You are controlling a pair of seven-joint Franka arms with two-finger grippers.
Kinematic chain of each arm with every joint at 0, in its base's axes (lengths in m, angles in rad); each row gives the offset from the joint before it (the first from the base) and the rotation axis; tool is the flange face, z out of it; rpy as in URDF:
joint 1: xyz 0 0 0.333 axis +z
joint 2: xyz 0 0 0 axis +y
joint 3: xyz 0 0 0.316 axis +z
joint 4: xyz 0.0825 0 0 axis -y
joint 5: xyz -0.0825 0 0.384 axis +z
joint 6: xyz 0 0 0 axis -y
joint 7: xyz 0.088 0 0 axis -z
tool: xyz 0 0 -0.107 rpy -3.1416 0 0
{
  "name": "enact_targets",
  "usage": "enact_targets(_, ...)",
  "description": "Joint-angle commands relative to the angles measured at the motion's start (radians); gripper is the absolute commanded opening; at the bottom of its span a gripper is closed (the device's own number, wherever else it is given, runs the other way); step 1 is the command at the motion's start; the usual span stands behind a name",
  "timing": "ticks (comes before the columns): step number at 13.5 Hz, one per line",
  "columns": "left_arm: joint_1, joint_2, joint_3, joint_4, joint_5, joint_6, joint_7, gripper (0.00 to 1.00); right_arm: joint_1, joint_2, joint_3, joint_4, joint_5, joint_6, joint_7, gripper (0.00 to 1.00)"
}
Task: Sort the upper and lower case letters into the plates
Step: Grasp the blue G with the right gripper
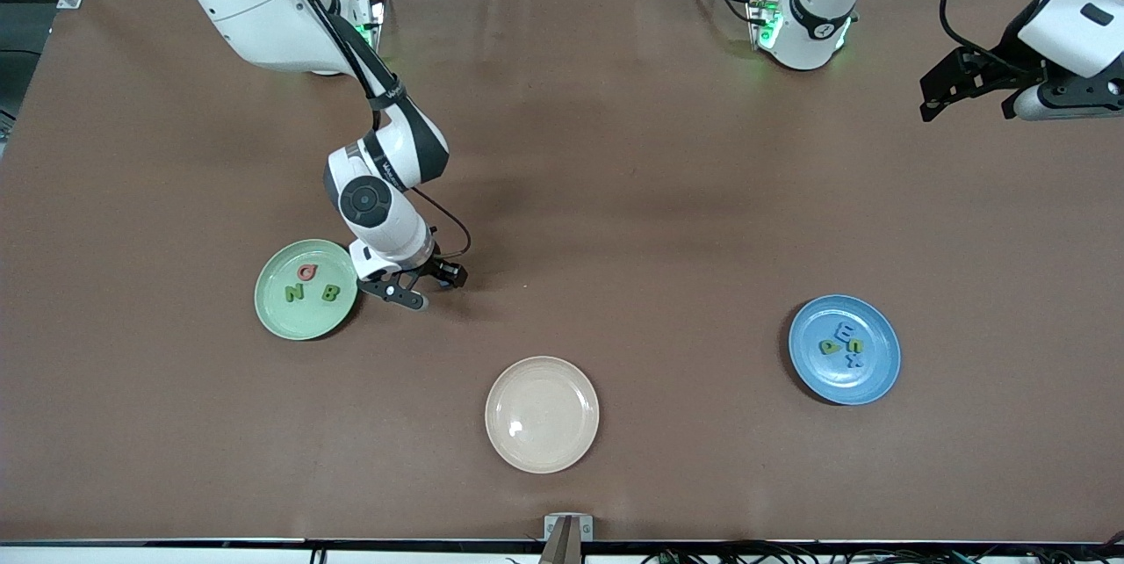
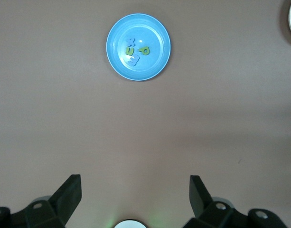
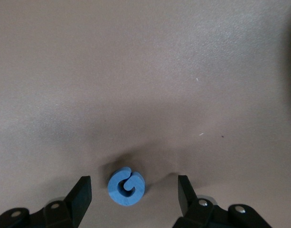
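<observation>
The mint green plate holds a red letter and two green letters, N and B. The blue plate at the left arm's end holds several green and blue letters; it also shows in the left wrist view. A blue letter G lies flat on the table between the open fingers of my right gripper, not touching them. That gripper is low over the table beside the green plate and hides the letter in the front view. My left gripper waits open and empty, high over the table's edge.
An empty cream-beige plate sits nearer to the front camera, between the two coloured plates. Brown tabletop lies bare between the plates. The arm bases stand along the table's top edge.
</observation>
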Motion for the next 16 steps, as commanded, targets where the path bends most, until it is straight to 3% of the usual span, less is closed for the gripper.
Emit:
enact_targets(1,0.001,-0.004,-0.005,0.005,0.015,-0.012,-0.002,1.00,0.024,0.027,-0.011,0.036,-0.017,-0.001,0.048,0.74)
enact_targets(4,-0.004,-0.007,-0.010,0.006,0.015,-0.012,-0.004,1.00,0.024,0.032,-0.009,0.036,-0.017,-0.001,0.048,0.56)
enact_targets(6,-0.002,-0.010,-0.027,0.008,0.015,-0.013,-0.005,1.00,0.024,0.032,-0.011,0.036,-0.016,-0.004,0.048,0.34)
enact_targets(8,-0.002,-0.012,-0.027,0.006,0.015,-0.013,-0.004,1.00,0.017,0.032,-0.009,0.036,-0.016,-0.015,0.044,0.05)
enact_targets(10,-0.002,-0.013,-0.027,0.006,0.015,-0.015,-0.002,1.00,0.002,0.021,-0.014,0.052,-0.017,-0.032,0.019,0.00)
enact_targets(13,-0.002,-0.015,-0.027,0.006,0.013,-0.016,-0.001,1.00,-0.069,-0.028,-0.012,0.131,-0.017,-0.226,-0.099,0.00)
enact_targets(16,-0.002,-0.007,-0.027,0.028,0.006,-0.015,-0.001,1.00,-0.190,-0.063,-0.012,0.150,-0.017,-0.314,-0.331,0.00)
